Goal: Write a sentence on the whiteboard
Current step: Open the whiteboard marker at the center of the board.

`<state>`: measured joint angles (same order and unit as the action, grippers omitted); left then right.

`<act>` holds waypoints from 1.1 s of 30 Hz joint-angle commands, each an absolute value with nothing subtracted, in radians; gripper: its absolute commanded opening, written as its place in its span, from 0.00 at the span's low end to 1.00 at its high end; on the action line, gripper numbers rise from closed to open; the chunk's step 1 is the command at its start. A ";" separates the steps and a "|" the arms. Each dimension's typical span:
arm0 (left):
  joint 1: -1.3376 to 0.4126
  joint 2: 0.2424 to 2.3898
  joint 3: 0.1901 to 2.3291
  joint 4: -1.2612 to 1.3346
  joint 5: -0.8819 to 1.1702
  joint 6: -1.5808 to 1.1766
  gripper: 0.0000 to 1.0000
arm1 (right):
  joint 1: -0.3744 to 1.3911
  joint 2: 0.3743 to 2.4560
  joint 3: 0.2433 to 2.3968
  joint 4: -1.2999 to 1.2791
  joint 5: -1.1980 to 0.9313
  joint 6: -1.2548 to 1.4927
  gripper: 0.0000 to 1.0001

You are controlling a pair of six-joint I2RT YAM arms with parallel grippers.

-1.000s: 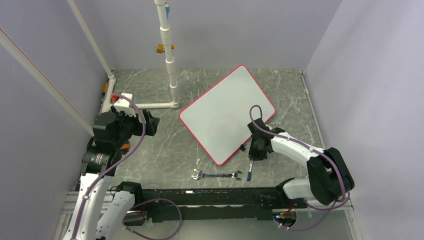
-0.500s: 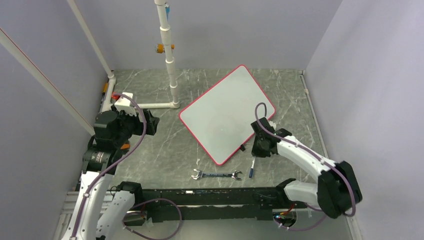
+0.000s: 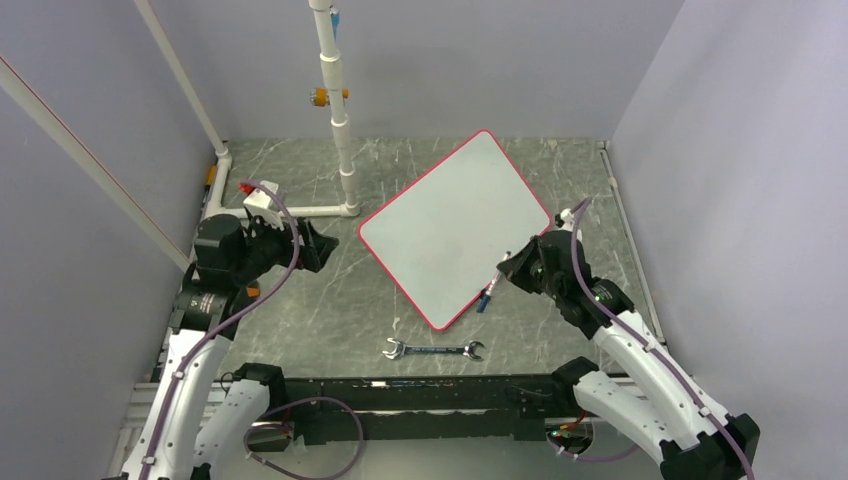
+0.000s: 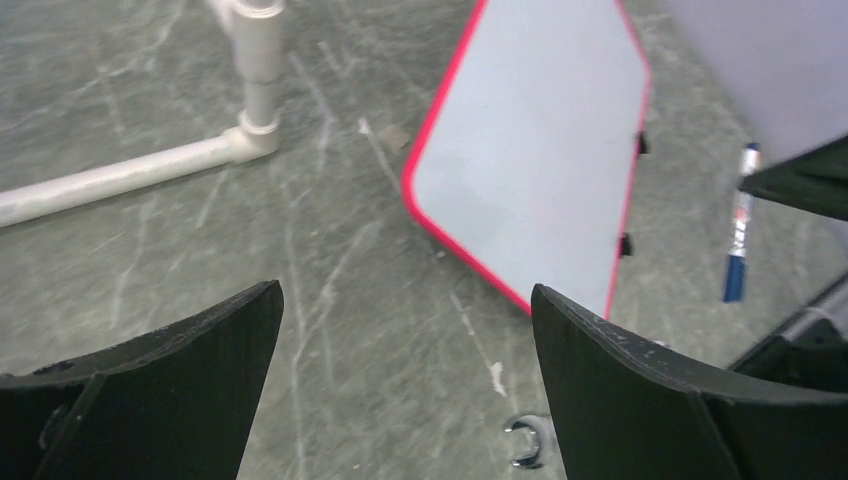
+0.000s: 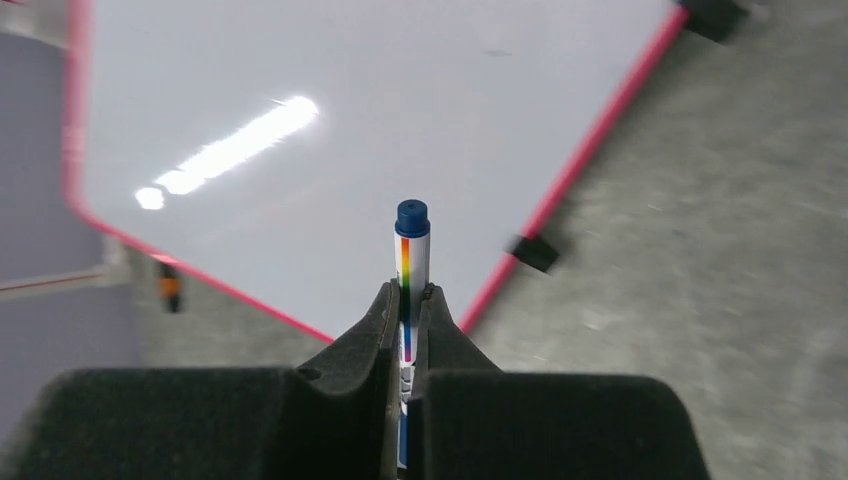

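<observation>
Marker (image 5: 411, 250) had come up off the table (image 3: 330, 300), clamped in my right gripper (image 5: 406, 297). The whiteboard (image 3: 450, 220) was still blank; I judged the marker could pass to my left gripper next.

Whiteboard (image 3: 455, 225): plain white face, thin red-pink rim, sm. black clips (image 4: 625, 245). Marker (image 5: 410, 262): dark blue cap, white barrel w/ rainbow stripe lengthwise. Table (image 3: 330, 300): grey-green marble look, pale veins. Pipe (image 3: 341, 140) white, w/ orange fitting (image 3: 320, 97). Wrench (image 3: 434, 350) silver. Left gripper (image 4: 405, 292) & right gripper (image 5: 406, 300): black fingers. Cable (image 3: 292, 262) purple. Walls (image 3: 720, 120) pale lilac.
</observation>
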<state>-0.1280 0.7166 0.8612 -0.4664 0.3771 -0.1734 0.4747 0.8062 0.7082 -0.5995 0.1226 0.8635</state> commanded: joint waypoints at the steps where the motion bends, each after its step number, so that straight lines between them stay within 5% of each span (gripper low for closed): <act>1: -0.137 0.685 0.834 -0.294 0.568 -0.291 0.99 | 0.479 0.790 0.725 -0.330 0.027 1.000 0.00; 17: -0.588 0.851 0.734 0.348 0.432 -0.659 0.93 | 0.479 0.807 0.659 0.242 0.005 1.311 0.00; 33: -0.730 1.097 0.788 0.764 0.290 -0.854 0.78 | 0.477 0.740 0.672 0.385 0.139 1.337 0.00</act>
<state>-0.7124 1.0637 0.7361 0.6098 0.3229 -0.8005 0.4747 0.7639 0.6533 0.2790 0.0967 1.3140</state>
